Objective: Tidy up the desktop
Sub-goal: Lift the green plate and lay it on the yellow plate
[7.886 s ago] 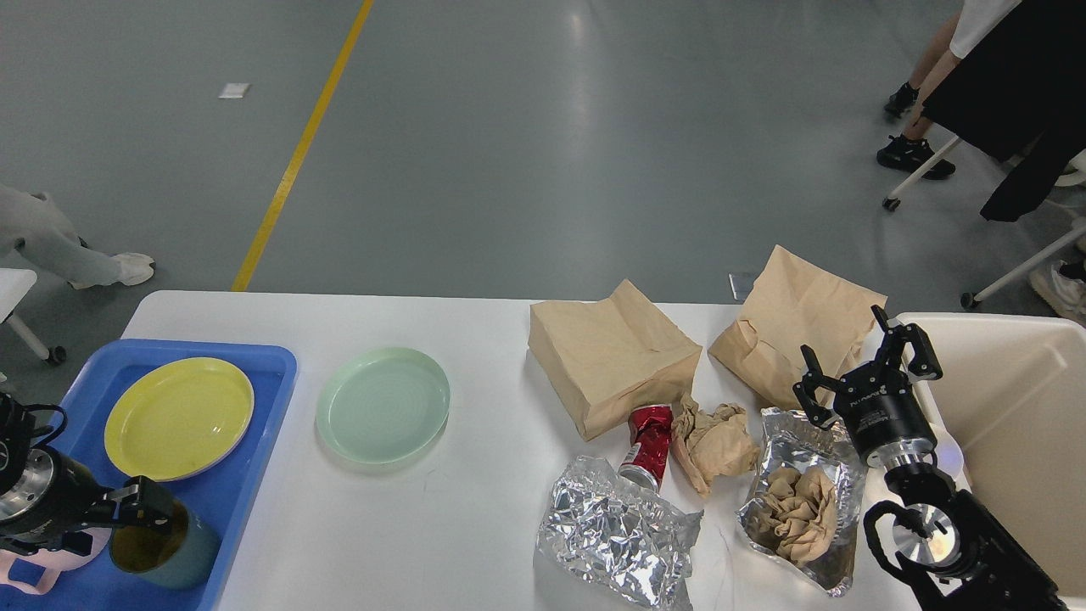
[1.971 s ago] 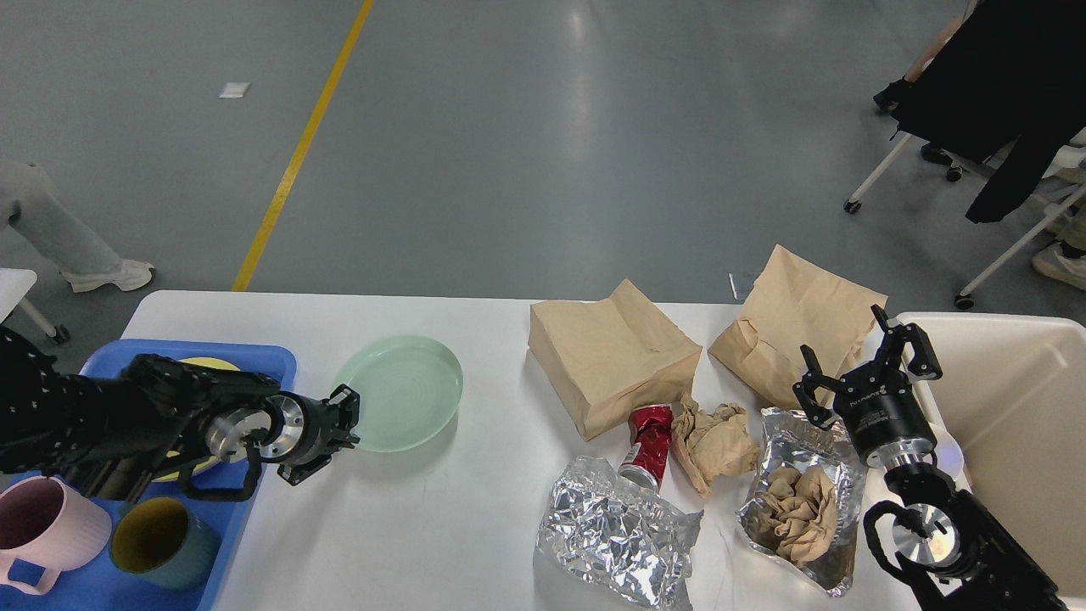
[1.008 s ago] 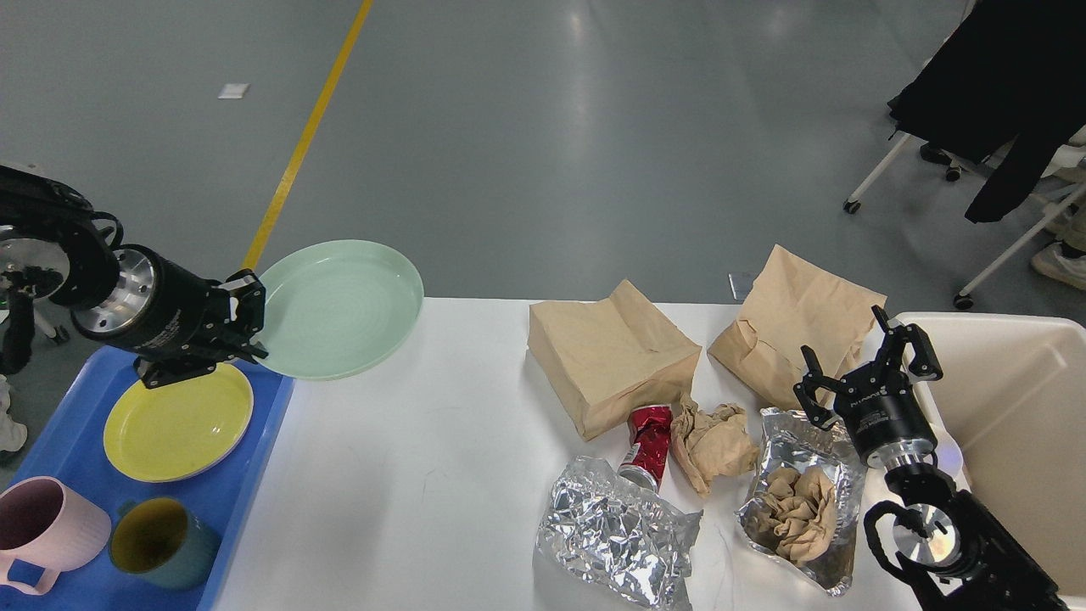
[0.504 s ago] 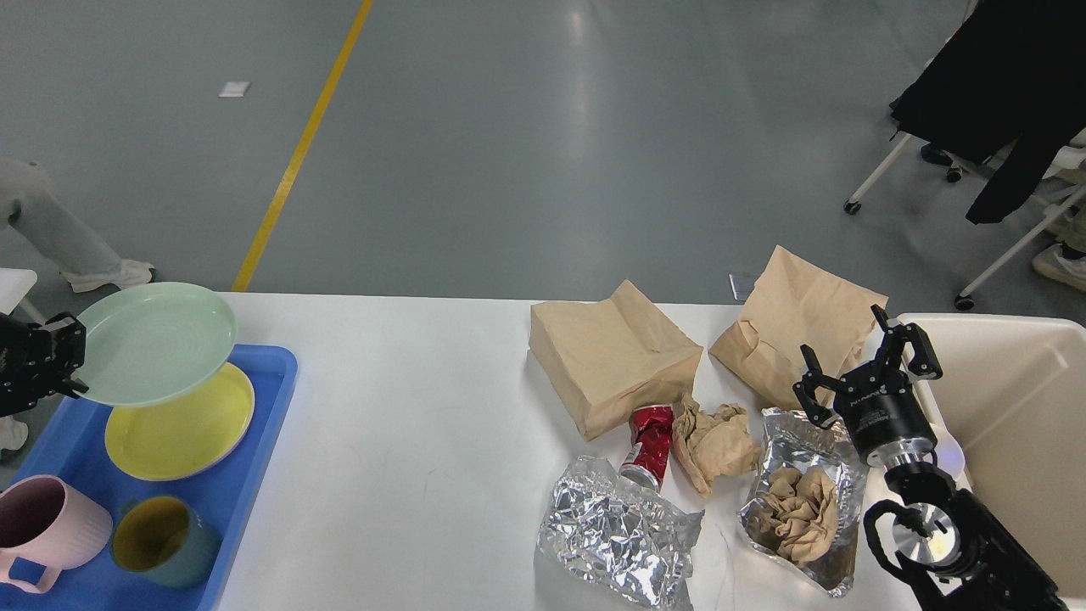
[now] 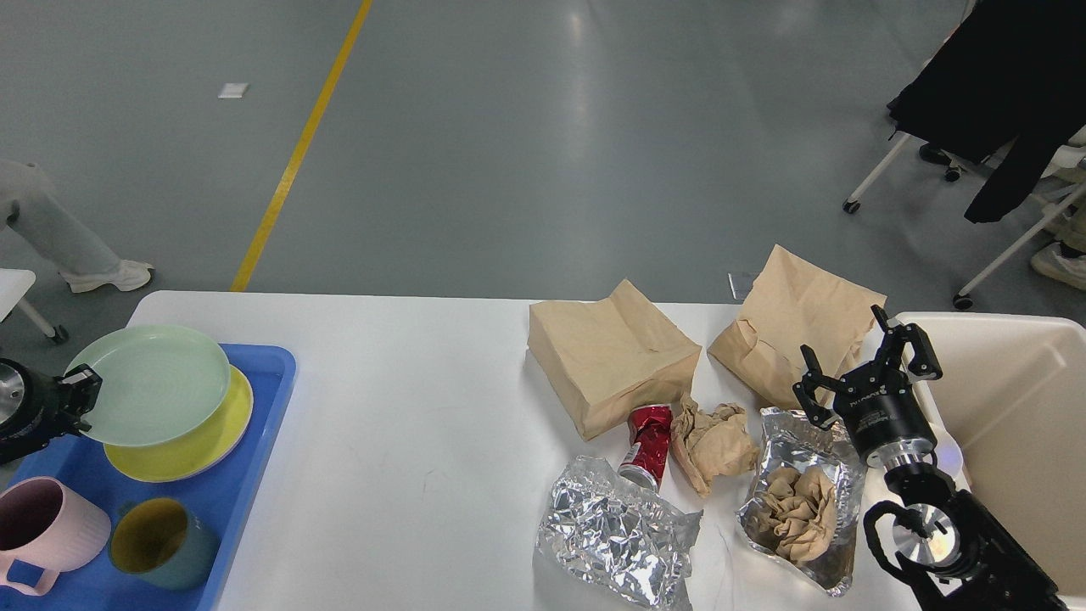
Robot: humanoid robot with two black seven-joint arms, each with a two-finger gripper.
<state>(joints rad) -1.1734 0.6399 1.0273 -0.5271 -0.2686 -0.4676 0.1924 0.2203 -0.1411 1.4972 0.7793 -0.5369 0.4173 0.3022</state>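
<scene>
My left hand [image 5: 81,392] clamps the green plate's [image 5: 153,383] rim over the yellow plate [image 5: 216,428] in the blue tray [image 5: 254,441], while my right hand [image 5: 865,367] hangs spread above the littered desk [image 5: 407,407].

The left arm enters low at the left edge, only its wrist and left gripper [image 5: 81,399] in view — fingers clamped on the rim of a green plate [image 5: 153,383]. The right arm rises from the lower right corner; its right gripper [image 5: 865,362] points up and away, fingers spread wide — empty.
</scene>
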